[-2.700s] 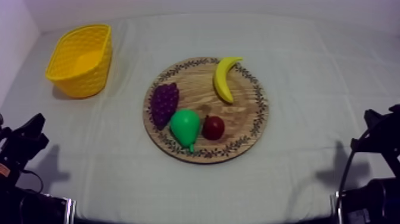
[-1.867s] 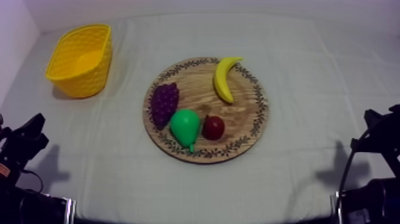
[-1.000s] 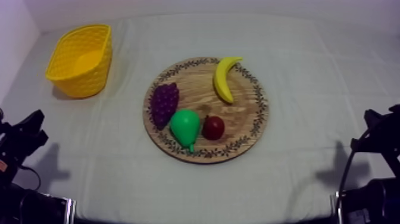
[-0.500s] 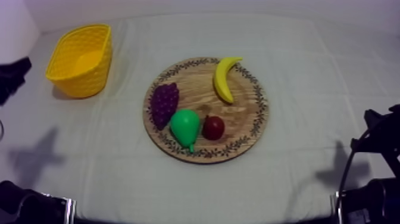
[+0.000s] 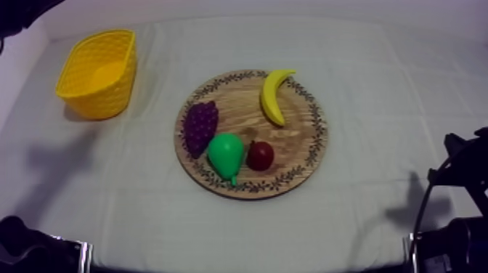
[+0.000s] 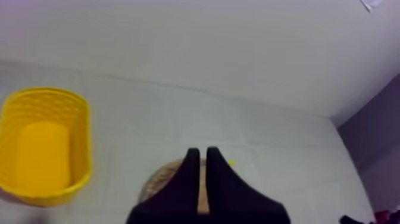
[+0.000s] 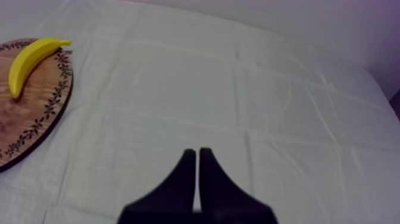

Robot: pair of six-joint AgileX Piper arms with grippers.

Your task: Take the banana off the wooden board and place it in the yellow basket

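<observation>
— How are the fingers of the left gripper [image 6: 202, 150] set?
— Pressed together in a narrow black wedge, with nothing between them. Just past the tips, partly hidden behind them, lies the wooden board [image 6: 156, 182]. A bit of the banana [image 6: 231, 162] peeks out beside one finger. The yellow basket [image 6: 44, 91] stands upright, off to the gripper's side and apart from the board.

— And the right gripper [image 7: 197, 150]?
— Closed as well, holding nothing, over bare cloth [image 7: 250, 89]. The board's patterned rim is ahead and off to one side, well apart from the tips. The banana lies on the board's far edge, its tip reaching past the rim.

— What else sits on the board?
— From above, the pear [image 5: 226, 155] and the small red fruit [image 5: 261, 155] are side by side on the near part. The bunch of grapes [image 5: 200, 127] is just beside the pear, toward the basket. The banana is farthest back. The basket stands beyond the board at the far left of the table, near the dark shape of the left arm [image 5: 22, 11].
</observation>
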